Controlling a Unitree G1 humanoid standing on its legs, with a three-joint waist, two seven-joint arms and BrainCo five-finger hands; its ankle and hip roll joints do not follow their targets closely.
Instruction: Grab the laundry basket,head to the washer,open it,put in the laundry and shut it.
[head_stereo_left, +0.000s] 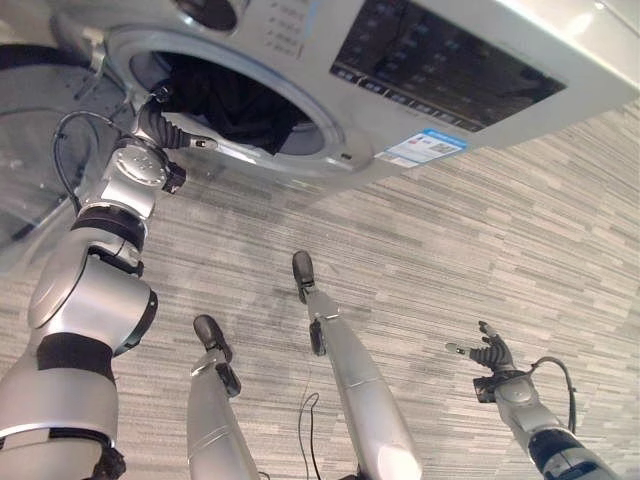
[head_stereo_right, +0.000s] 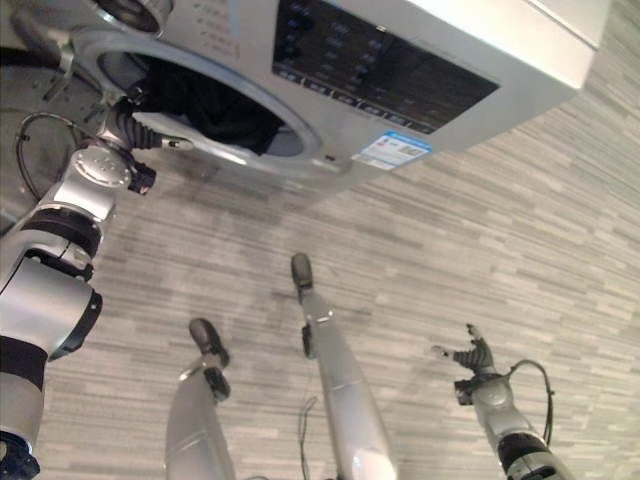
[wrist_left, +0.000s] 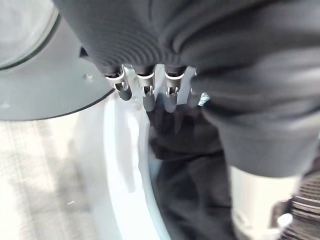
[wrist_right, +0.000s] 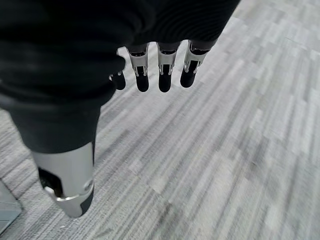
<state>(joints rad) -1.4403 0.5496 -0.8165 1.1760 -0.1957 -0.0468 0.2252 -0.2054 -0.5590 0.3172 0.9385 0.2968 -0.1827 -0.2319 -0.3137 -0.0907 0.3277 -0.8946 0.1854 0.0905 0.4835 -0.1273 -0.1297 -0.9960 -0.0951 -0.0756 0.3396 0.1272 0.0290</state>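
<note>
At eleven o'clock, dark laundry (head_stereo_left: 235, 105) already fills the open silver front-loading washer (head_stereo_left: 330, 95), left hand (head_stereo_left: 165, 125) relaxed at its rim, right hand (head_stereo_left: 490, 355) spread; shutting remains.

The left hand (head_stereo_left: 172, 128) hides part of the dark laundry (head_stereo_left: 235, 105) (the washer (head_stereo_left: 450, 60) runs off frame).

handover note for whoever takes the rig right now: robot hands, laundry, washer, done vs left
Left robot hand: at the washer opening, fingers reaching in toward the dark laundry; they do not hold it.
Right robot hand: idle and open, low over the grey floor.
Done: washer door is open and laundry sits in the drum.
Left: withdraw the left robot hand, then shut the door.
</note>
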